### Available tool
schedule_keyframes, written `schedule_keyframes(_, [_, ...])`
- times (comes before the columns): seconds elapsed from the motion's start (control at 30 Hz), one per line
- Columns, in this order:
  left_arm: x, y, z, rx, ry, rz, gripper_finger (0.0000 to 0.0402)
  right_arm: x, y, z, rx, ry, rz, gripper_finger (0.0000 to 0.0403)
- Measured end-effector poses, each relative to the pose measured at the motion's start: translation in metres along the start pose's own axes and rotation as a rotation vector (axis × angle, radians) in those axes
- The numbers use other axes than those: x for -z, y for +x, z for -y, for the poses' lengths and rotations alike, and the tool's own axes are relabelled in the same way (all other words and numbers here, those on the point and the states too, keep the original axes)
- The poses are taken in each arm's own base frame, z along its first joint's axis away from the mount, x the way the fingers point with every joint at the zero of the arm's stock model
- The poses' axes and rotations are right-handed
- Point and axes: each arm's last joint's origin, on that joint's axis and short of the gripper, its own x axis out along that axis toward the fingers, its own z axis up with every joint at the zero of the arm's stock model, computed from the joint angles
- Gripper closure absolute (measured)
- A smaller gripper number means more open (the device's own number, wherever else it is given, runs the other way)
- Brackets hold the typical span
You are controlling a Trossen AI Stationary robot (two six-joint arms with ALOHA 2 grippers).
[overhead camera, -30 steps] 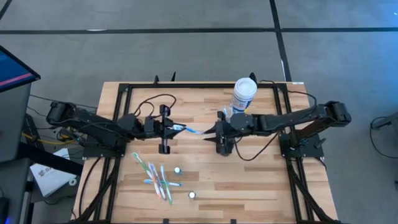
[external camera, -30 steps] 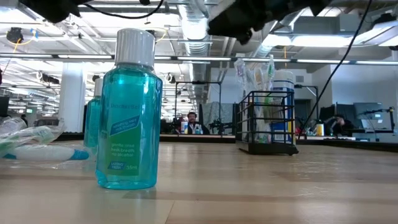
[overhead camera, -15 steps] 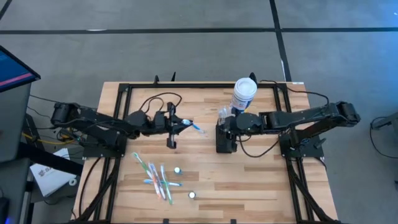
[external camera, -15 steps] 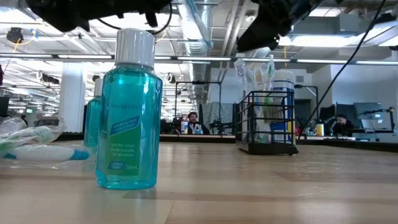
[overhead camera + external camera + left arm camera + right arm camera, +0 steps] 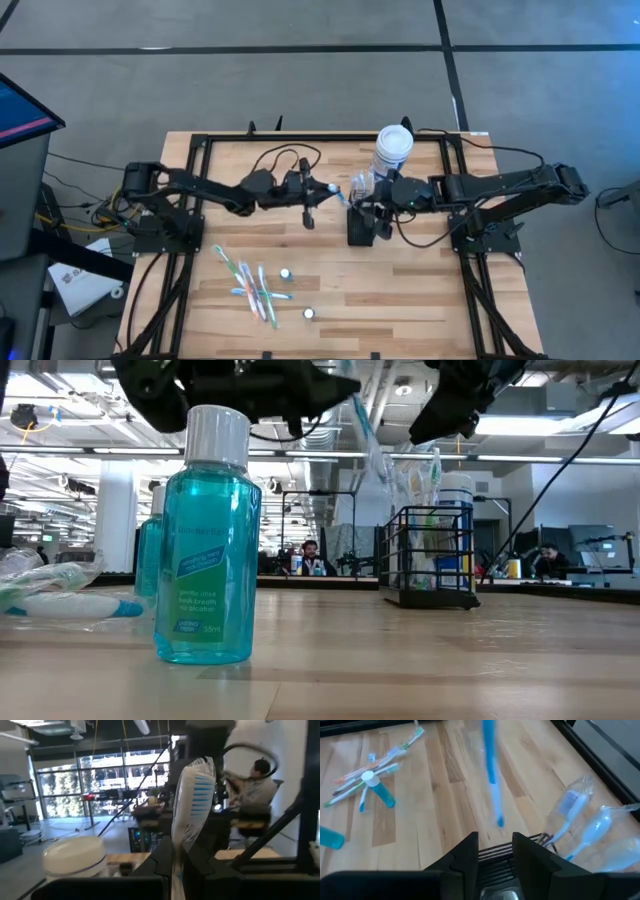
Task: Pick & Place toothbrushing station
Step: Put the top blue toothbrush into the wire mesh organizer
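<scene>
High view: the left gripper (image 5: 322, 188) reaches over the middle of the wooden table (image 5: 420, 290), its fingers closed on a wrapped toothbrush (image 5: 335, 190) whose blue tip points toward the toothbrushing station (image 5: 361, 222). That station is a small black wire caddy standing just right of the table's centre, just in front of the white canister (image 5: 392, 150). The right gripper (image 5: 378, 205) hovers directly above the caddy; from here its fingers cannot be made out. A loose pile of wrapped toothbrushes (image 5: 252, 285) lies toward the front left of the table, with two small bottles (image 5: 286, 272) near it.

Low view: a teal mouthwash bottle (image 5: 205, 545) with a white cap stands close to the camera. Farther back the black caddy (image 5: 430, 555) sits upright on the wood, with toothbrushes standing in it and the canister behind it. Both dark arms hang overhead, and the held toothbrush (image 5: 366, 430) slants down from the arm on the picture's left toward the caddy's top.

Left wrist view: the wrapped toothbrush (image 5: 192, 800), white with blue bristles, stands upright, pinched between the shut fingers (image 5: 160, 865). The canister's white lid (image 5: 75, 855) shows near the camera, and a seated person (image 5: 255, 785) is in the room beyond.

Right wrist view: the two dark fingers (image 5: 465, 852) stand partly apart with nothing between them, over the caddy's wire rim (image 5: 495, 852). A blue toothbrush handle (image 5: 491, 770) hangs just ahead, and wrapped brushes (image 5: 590, 827) stand in the caddy alongside.
</scene>
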Motion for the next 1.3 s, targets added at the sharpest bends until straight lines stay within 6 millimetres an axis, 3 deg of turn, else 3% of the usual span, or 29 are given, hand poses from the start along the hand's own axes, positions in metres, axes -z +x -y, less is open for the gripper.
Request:
schedule_keyframes(0.27, [0.016,0.018,-0.017,-0.019,0.007,-0.031,0.0396,0.001,0.002,-0.002,-0.003,-0.005,-0.012,0.0292])
schedule_keyframes(0.6, [0.031,0.038,-0.023,-0.026,0.018,-0.047,0.0396,0.001,0.002,-0.002,-0.005,-0.008,-0.006,0.0292])
schedule_keyframes(0.93, [0.044,0.040,-0.034,-0.054,0.035,-0.084,0.0396,0.001,0.002,-0.002,-0.006,-0.017,-0.006,0.0292])
schedule_keyframes(1.3, [0.046,0.040,-0.031,-0.049,0.030,-0.093,0.0396,0.001,0.002,-0.004,-0.011,-0.035,-0.001,0.0292])
